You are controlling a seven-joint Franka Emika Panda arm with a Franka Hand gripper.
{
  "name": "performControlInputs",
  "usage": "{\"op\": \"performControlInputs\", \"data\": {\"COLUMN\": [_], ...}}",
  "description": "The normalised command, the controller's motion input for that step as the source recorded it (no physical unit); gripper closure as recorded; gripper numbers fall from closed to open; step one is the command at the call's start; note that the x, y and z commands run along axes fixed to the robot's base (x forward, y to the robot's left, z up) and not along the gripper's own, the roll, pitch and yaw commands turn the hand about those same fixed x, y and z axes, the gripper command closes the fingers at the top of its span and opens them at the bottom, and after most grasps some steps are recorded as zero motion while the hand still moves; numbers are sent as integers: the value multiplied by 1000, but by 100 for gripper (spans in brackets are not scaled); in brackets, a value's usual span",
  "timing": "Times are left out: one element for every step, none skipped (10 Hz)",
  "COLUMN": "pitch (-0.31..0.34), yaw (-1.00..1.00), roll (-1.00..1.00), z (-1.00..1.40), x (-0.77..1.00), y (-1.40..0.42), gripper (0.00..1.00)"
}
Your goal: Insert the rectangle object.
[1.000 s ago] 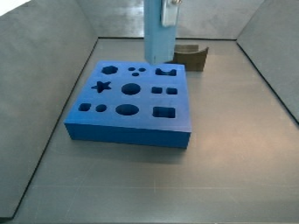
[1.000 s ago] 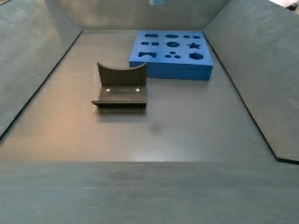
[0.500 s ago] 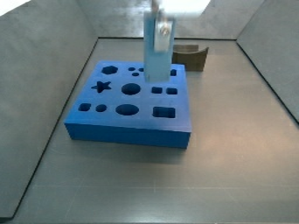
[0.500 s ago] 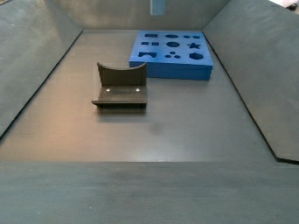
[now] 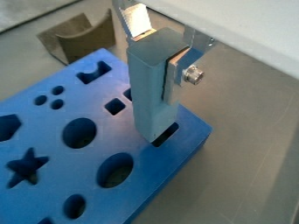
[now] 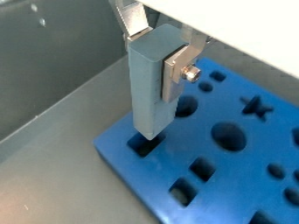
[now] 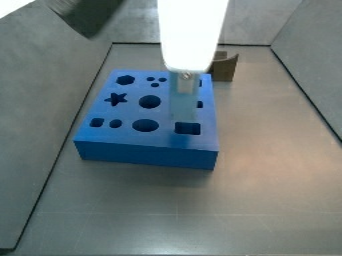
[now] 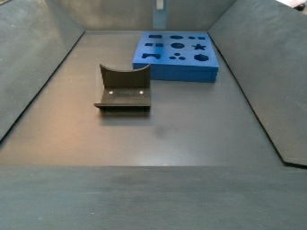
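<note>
Grey metal table enclosed by grey walls. Gripper above blue board near far edge; fingers closed on upright pale bar, lower end just over rectangular hole. Brown block mid-table.
</note>
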Motion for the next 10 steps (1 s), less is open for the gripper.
{"op": "performControlInputs", "data": {"pitch": [76, 119, 97, 53, 40, 11, 10, 10, 13, 27], "yaw": [0, -160, -154, -123, -103, -134, -157, -114, -49, 0], "roll": [59, 29, 67, 31, 26, 27, 0, 0, -36, -40], "z": [-177, -340, -360, -283, -251, -174, -254, -263, -266, -277], "x": [266, 489, 343, 129, 31, -69, -251, -360, -306, -49], "y": [0, -103, -14, 0, 49, 177, 83, 37, 0, -89], "gripper": [100, 100, 100, 100, 100, 100, 100, 100, 100, 100]}}
